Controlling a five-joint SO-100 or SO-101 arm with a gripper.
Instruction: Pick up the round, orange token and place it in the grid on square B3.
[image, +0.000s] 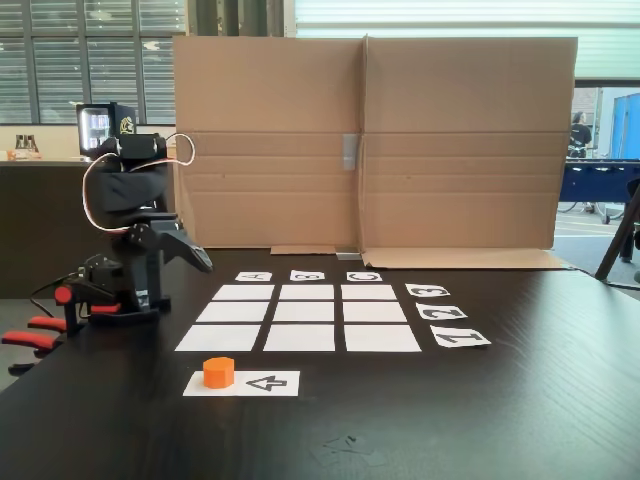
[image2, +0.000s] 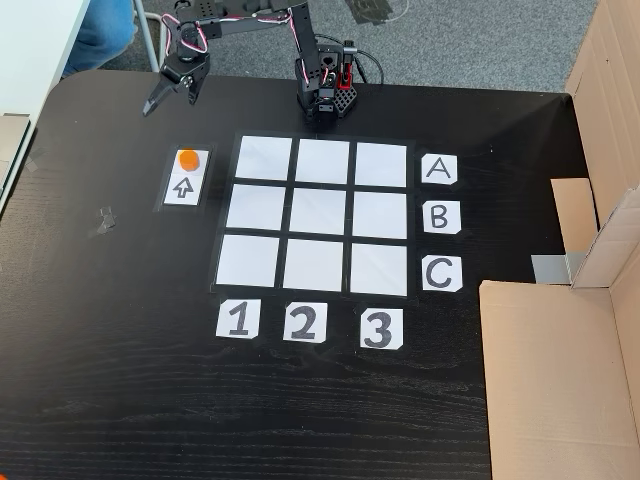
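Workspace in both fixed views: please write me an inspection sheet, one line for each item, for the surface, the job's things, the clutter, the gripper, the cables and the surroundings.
Surface: dark table, a faint smudge near its left edge in a fixed view.
Job's things: orange token lies on the white arrow strip, beside the grid; square B3 holds nothing; all nine cells bare.
Clutter: nothing seen on the grid; letter cards and number cards border it.
Gripper: gripper hangs above the table near the token, touching nothing; it is open.
Cables: white wires loop on the arm; dark cable at the base.
Surroundings: cardboard screen, red clamp handles, windows behind.
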